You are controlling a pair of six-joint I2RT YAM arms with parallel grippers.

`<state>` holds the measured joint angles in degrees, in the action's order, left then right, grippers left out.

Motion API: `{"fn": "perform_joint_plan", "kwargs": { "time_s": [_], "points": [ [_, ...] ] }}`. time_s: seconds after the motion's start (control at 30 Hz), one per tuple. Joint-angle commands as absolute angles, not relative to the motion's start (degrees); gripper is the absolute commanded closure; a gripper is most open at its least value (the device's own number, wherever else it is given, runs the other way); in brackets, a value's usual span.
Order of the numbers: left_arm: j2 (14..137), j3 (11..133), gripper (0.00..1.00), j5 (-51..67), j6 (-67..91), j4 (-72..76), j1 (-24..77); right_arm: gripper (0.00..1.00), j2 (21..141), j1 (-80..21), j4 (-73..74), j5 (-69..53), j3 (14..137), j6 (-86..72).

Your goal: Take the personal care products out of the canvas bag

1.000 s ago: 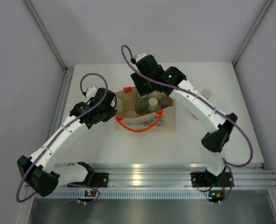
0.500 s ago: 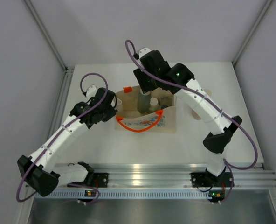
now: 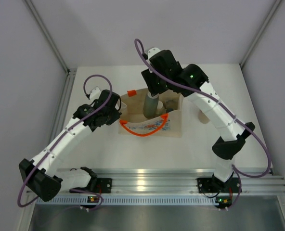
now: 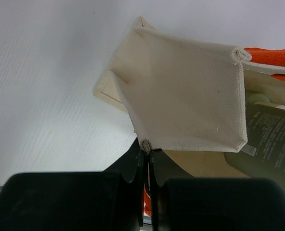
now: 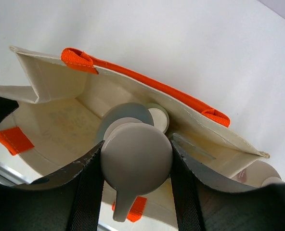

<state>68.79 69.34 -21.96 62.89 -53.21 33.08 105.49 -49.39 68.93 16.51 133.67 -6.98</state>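
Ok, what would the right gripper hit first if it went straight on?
At most the right side of the canvas bag, via the grey-green bottle the right gripper holds; a neighbouring pale cap sits close, depth unclear.

Canvas bag (image 3: 152,126) sits on the table (image 3: 109,144) — a bottle (image 3: 150,105) upright inside, second bottle (image 5: 158,118) beside it.

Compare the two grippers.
The left gripper has its jaws pinched flat on the bag edge; the right gripper has its jaws spread around a bottle cap. The left gripper sits beside the bag, the right gripper above its mouth. Both hold something.
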Motion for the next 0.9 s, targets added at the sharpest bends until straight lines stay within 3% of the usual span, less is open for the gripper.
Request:
{"fn": "perform_joint_plan", "kwargs": {
  "time_s": [0.0,0.87],
  "points": [
    [69.87,70.93,1.00,-22.06,63.37,-52.73,33.05,1.00,97.30,-49.83,64.60,19.86,139.92,-5.80],
    [71.28,72.16,1.00,-21.53,62.49,-52.65,32.96,1.00,91.85,-49.22,63.99,30.05,144.31,-4.04]
  ]
}}
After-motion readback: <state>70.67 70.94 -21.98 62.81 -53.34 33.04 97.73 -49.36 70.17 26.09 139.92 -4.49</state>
